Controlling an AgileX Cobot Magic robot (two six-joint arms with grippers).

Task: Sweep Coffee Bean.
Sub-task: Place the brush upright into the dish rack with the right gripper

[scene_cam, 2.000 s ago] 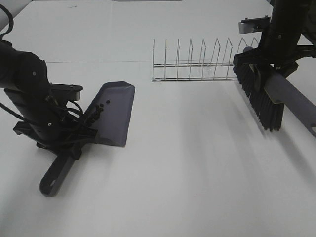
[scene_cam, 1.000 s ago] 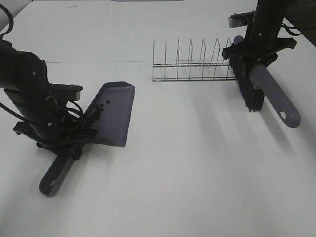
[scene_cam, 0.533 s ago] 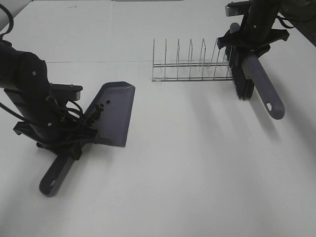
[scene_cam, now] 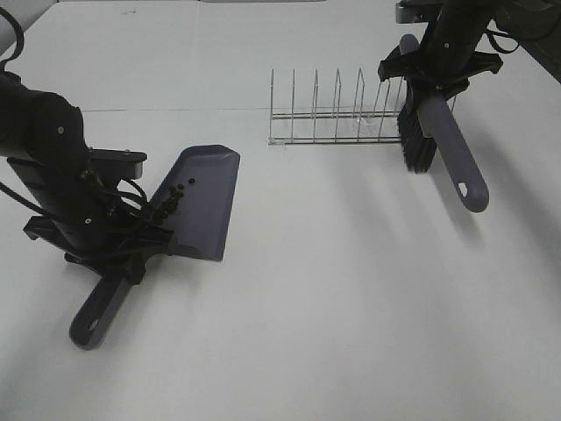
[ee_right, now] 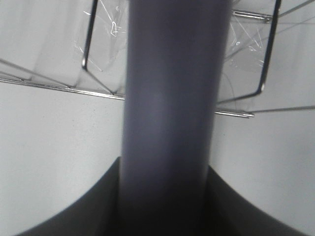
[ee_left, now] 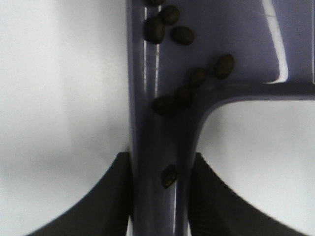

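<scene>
**Nearly done: beans in the pan, brush up by the rack**

Leftmost, the left gripper (scene_cam: 110, 254) is clamped on the handle of the dustpan (scene_cam: 203, 197), which lies on the white table (scene_cam: 351, 298) with its handle pointing toward the near edge and its lip toward the middle of the table. The left wrist view shows the two dark fingers (ee_left: 110, 196) pressed against either side of the handle, so the jaws are closed on it. The coffee bean (ee_left: 170, 103) pile sits inside the pan at its back, where the scoop narrows into the handle channel; one bean lies further down that channel, between the fingers. In the high view I see no beans loose on the table, though ones that small could be missed.

Further right, a wire rack (scene_cam: 337, 118) stands toward the far side of the table. Over its right end, the right gripper (scene_cam: 436, 68) holds the brush (scene_cam: 438, 132) clear of the table, bristles hanging down on the left and the handle slanting toward the near right. The right wrist view shows the fingers tight against the handle, jaws clamped on it.

Risks, as I judge them: tipping the dustpan handle-down could roll beans along the channel and out past the fingers. A jerk or a forward tilt could spill them over the lip. The bristles hang just beside the rack's wires; a careless swing could snag them and drag the light rack.
</scene>
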